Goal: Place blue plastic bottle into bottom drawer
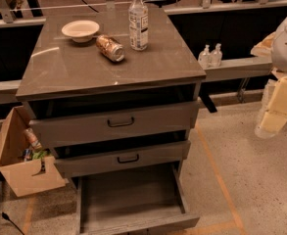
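Observation:
The blue plastic bottle (138,21) is clear with a white cap and a pale label. It stands upright at the back of the cabinet top (148,65), right of centre. The bottom drawer (128,195) is pulled fully out at floor level, and its inside is bare. My gripper (273,120) hangs at the far right edge of the view, beside the cabinet and to the right of the bottle and nearer the camera. It holds nothing that I can see.
A dented can (110,48) lies on its side left of the bottle, and a white bowl (81,30) sits behind it. The two upper drawers (118,124) stand slightly out. Two small pump bottles (210,56) stand on a ledge at right. An open cardboard box (20,160) is on the floor at left.

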